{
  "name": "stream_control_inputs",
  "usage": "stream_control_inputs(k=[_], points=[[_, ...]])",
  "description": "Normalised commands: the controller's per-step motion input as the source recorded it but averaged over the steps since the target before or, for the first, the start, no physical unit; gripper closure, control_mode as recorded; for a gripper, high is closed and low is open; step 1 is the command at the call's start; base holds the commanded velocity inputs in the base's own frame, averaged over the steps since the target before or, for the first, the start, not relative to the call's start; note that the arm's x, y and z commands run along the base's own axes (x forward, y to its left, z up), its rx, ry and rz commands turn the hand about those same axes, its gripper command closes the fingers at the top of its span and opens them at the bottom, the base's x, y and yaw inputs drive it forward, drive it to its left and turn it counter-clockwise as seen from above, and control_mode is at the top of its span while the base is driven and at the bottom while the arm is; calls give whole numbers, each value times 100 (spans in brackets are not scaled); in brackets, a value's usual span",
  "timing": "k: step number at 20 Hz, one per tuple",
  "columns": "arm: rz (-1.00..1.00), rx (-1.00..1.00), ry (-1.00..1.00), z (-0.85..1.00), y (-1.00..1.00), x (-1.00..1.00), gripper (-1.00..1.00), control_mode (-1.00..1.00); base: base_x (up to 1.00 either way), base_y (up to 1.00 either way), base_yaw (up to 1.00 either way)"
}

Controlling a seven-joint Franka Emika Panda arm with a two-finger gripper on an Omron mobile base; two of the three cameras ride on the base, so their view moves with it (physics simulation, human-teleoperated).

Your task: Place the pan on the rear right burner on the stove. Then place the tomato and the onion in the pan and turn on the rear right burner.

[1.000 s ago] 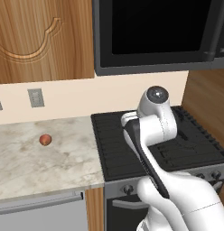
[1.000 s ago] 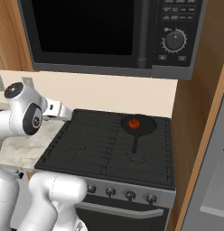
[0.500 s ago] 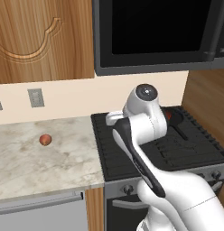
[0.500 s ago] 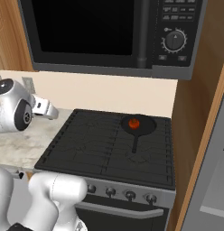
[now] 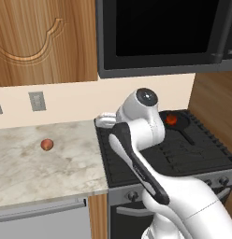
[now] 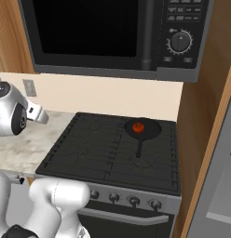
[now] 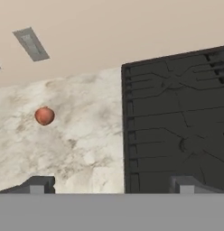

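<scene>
— Where's the onion?

— Alone on the marble table, well left of the stove. The tomato already sits in the pan on the rear right burner.

— And the tool?

— Spread wide, empty, facing the onion, likely lining up to fetch it.
</scene>
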Motion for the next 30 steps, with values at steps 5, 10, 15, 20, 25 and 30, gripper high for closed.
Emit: stream_control_inputs(k=[5, 10, 15, 20, 25, 30], points=[[0, 19, -4, 0, 52, 1, -100, -100, 0, 0, 0], [0, 8, -1, 0, 61, 7, -100, -100, 0, 0, 0], [0, 0, 4, 0, 64, 29, -100, -100, 0, 0, 0], [0, -1, 2, 0, 17, 35, -100, -100, 0, 0, 0], [0, 0, 0, 0, 12, 16, -100, -100, 0, 0, 0], [5, 0, 7, 0, 23, 9, -100, -100, 0, 0, 0]])
